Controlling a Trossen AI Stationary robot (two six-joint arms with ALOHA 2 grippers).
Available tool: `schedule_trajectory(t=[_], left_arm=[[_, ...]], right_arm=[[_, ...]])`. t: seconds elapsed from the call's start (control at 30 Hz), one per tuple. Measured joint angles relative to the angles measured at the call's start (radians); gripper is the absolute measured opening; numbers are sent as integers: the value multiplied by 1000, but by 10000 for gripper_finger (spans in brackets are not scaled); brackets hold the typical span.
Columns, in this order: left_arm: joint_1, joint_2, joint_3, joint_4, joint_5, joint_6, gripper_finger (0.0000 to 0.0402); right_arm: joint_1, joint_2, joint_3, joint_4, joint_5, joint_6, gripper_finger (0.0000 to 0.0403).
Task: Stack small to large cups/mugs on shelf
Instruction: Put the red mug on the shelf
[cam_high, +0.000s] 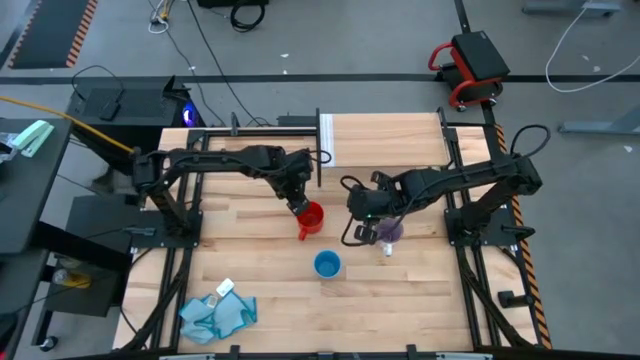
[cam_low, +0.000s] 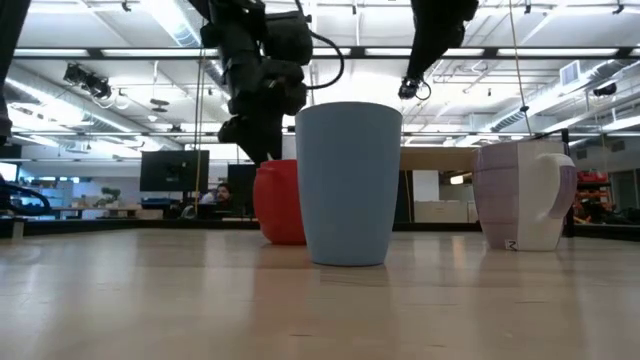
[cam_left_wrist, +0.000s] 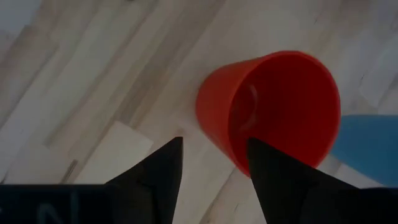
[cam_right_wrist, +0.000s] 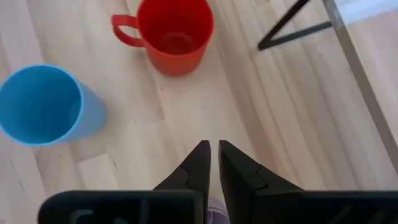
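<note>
Three mugs stand upright on their bases on the wooden table. The red mug (cam_high: 311, 218) (cam_left_wrist: 273, 112) (cam_right_wrist: 176, 34) is in the middle, the blue mug (cam_high: 327, 264) (cam_low: 348, 185) (cam_right_wrist: 46, 106) nearer the near edge, and the lilac mug (cam_high: 388, 233) (cam_low: 522, 195) to the right. The shelf (cam_high: 390, 140) sits at the far edge. My left gripper (cam_high: 298, 205) (cam_left_wrist: 214, 152) is open just above the red mug's rim. My right gripper (cam_high: 356, 203) (cam_right_wrist: 213, 155) is shut, raised above the table left of the lilac mug. My left gripper comes at the red mug from above, pointing down. One finger (cam_left_wrist: 264, 162) is over the inside of the near rim (cam_left_wrist: 239, 134) and the other (cam_left_wrist: 168, 165) outside the wall. I cannot tell whether either finger touches. The mug stands upright on the table.
A crumpled light-blue cloth (cam_high: 215, 315) and a small white item (cam_high: 224, 289) lie near the table's near-left corner. A thin black shelf post (cam_right_wrist: 289, 28) stands beyond the red mug. Bare wood lies between the mugs and the shelf.
</note>
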Motion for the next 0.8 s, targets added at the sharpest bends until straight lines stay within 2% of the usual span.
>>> schedule_trajectory(t=[0.17, 0.53, 0.8], left_arm=[[-2, 4, 14, -12, 1, 6, 188], [-3, 7, 14, -13, 1, 7, 188], [-19, 65, 13, -2, 14, -4, 188]], right_arm=[[0, -7, -43, 4, 0, 26, 41], [-1, -35, -229, 76, 0, 57, 41], [-1, -117, -324, 172, -4, 61, 41]])
